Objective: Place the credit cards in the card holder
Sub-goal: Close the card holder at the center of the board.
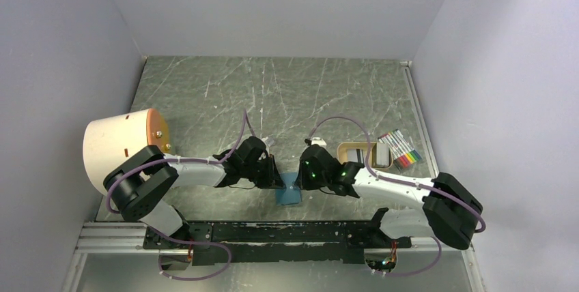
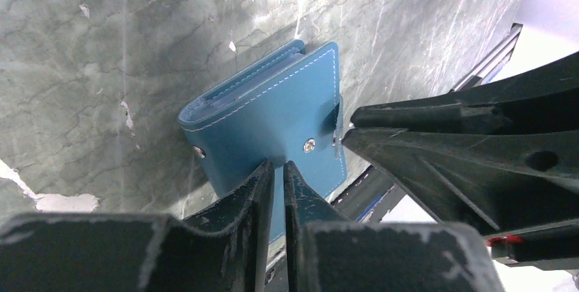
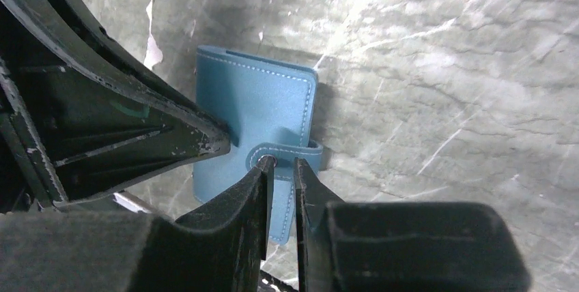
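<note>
card holder (image 2: 266,114): folded teal wallet, lying on the worktop (image 1: 273,94) right at the near edge, smack between my two arms. Stitched cover faces up.

left end effector (image 2: 278,176): fingers pretty much together, clamped on the left side of the wallet's cover. I can see blue squeezed in the slit between them.

right end effector (image 3: 280,169): tips sit right at the snap tab (image 3: 290,150) on the wallet's side edge, with only a sliver of gap between the fingers. Honestly I can't tell from my feeds if it's actually pinching the tab or just resting on it.

both arms: reaching in from either side, tips nearly meeting over the wallet.

tray (image 1: 355,144): tan, just behind the right arm's wrist. Whatever's inside is too small for me to make out.

markers (image 1: 401,150): coloured pack, just to the right of the tray.

tub (image 1: 119,145): big cream one on its side with an orange end, far left, well away from the wallet.
</note>
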{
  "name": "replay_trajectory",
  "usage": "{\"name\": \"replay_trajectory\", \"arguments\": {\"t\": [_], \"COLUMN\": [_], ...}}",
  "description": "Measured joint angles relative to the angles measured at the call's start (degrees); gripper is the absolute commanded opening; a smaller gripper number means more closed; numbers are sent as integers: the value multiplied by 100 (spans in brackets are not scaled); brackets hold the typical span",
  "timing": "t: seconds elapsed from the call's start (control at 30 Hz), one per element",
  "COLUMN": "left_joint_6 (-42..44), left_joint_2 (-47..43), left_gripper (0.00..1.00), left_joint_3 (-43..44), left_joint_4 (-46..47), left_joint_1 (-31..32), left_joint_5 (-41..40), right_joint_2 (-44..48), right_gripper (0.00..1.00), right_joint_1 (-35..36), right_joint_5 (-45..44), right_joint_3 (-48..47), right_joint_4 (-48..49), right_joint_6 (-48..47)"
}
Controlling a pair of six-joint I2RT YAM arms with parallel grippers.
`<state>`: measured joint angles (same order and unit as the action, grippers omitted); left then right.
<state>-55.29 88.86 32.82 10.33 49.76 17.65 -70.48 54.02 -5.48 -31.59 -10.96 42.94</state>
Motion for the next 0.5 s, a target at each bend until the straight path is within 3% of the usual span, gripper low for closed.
{"name": "replay_trajectory", "arguments": {"t": [0.5], "left_joint_6": [0], "left_joint_2": [-2], "left_gripper": [18], "left_joint_3": [0], "left_joint_4": [2], "left_joint_1": [0], "left_joint_5": [2], "right_joint_2": [-326], "right_gripper": [18], "right_joint_1": [-81], "right_joint_5": [575], "right_joint_3": [129], "right_joint_4": [540], "right_joint_6": [9]}}
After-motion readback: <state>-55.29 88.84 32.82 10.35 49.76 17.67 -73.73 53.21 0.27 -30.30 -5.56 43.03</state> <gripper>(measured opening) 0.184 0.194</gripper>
